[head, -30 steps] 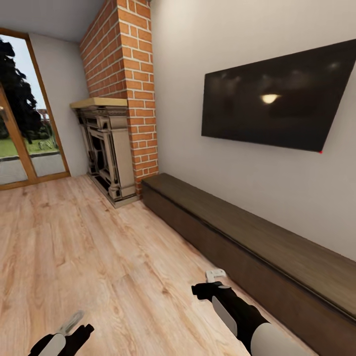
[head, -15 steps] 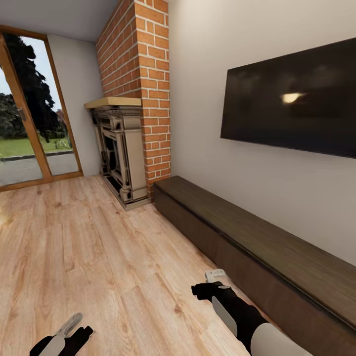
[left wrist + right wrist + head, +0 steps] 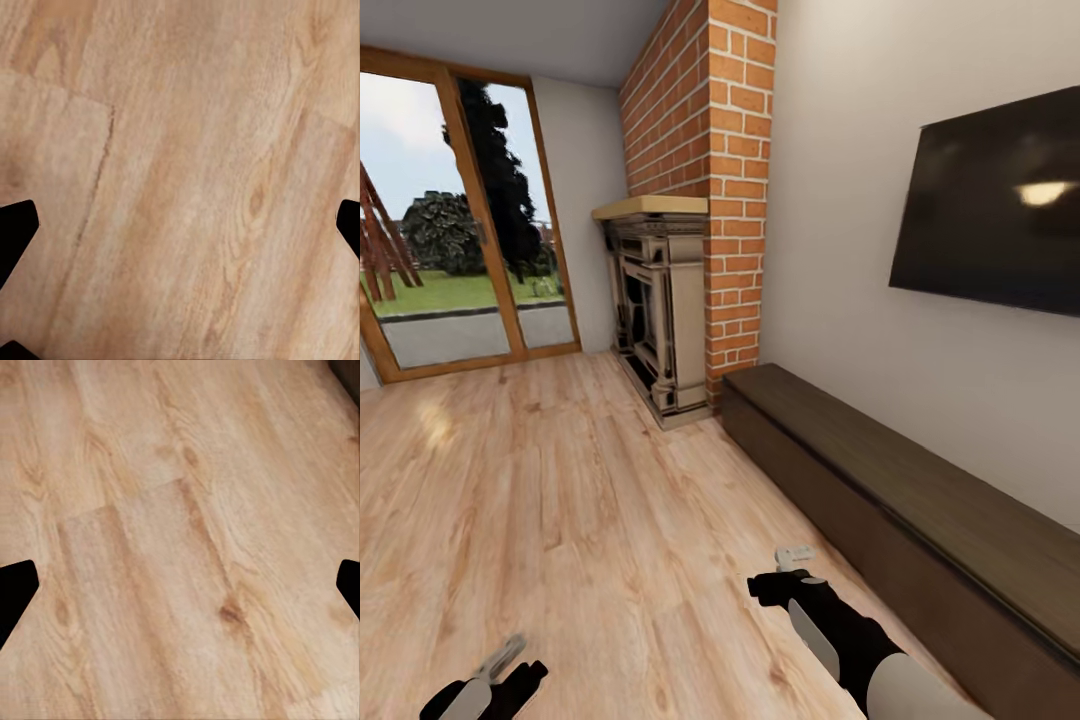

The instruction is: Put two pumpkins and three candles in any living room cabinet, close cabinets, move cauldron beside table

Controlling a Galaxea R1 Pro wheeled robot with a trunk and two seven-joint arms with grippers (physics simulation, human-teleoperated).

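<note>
1. Camera pan since the earlier head views: the whole picture has shifted, so that the fireplace, brick chimney and wall television now sit further toward the right of the frame, and more of the glass door shows at upper left. Both arms keep the same places at the lower edge; the room's things have not themselves moved.
2. Left arm: low in the lower-left corner of the head view, forearm angled up and to the right, ending in the left tool above the wooden floor. In the left wrist view its two dark fingertips stand at opposite edges with bare floor planks between them: spread apart, holding nothing.
3. Right arm: rising from the lower-right edge of the head view, black forearm pointing up and left, ending in the right tool over the floor just beside the cabinet's front. In the right wrist view its dark fingertips likewise stand wide apart over floor planks, with nothing between them.
4. Cabinet: a long, low, dark-brown unit running along the right-hand wall from beside the chimney toward the lower right of the frame, below the television. Its front reads as flat and unbroken, with no drawer standing out; its top is bare.
</note>
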